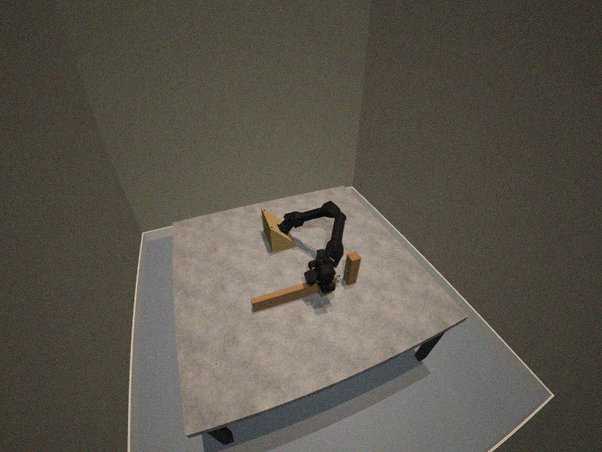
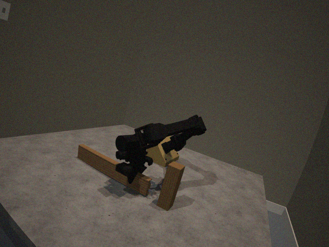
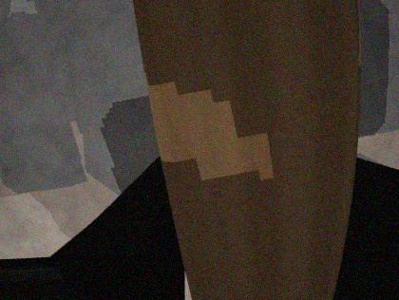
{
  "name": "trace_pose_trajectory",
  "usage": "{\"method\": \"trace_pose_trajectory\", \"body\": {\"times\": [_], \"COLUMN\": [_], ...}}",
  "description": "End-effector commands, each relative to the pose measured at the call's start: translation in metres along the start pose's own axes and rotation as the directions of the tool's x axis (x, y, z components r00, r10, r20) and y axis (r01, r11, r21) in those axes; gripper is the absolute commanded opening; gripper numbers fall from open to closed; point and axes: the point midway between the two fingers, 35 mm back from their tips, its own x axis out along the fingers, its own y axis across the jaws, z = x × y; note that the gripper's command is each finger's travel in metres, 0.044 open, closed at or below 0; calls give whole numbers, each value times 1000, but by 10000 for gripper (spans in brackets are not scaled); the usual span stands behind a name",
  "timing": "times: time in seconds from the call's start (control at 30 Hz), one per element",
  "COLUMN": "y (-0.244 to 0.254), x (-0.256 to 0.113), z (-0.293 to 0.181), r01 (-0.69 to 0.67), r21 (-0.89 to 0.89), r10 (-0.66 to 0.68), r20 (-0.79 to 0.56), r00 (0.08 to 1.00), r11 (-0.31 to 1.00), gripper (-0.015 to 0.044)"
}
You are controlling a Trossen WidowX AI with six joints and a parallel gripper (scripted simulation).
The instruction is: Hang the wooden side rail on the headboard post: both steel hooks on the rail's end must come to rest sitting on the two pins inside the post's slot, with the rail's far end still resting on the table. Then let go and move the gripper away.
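Note:
The wooden side rail (image 1: 284, 295) (image 2: 98, 161) (image 3: 266, 214) lies lengthwise with its far end low at the table, at left in the top and exterior views. My gripper (image 1: 327, 286) (image 2: 130, 176) is shut on the rail close to its hook end. In the wrist view the rail runs between the two black fingers. The headboard post (image 1: 352, 268) (image 2: 171, 186) stands upright just beyond the hook end, with a small gap between them. Small grey metal shows at that end in the top view, but the separate hooks are too small to tell. The slot's pins are hidden or too small to see.
The arm's yellow wedge-shaped base (image 1: 282, 240) (image 2: 156, 155) stands behind the rail. The arm arches from it to the gripper, close beside the post. The grey mottled table (image 1: 272, 360) (image 2: 93, 226) carries everything; its front edge shows in the top view.

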Motion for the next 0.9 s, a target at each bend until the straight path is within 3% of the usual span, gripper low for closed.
{"method": "trace_pose_trajectory", "body": {"times": [0.0, 0.87], "y": [1, 1], "x": [-6, -10], "z": [3, 3], "r01": [-9, -9], "r21": [5, 5], "r10": [9, 9], "r20": [5, 6], "r00": [1000, 1000], "r11": [1000, 1000], "gripper": [0, 0]}}
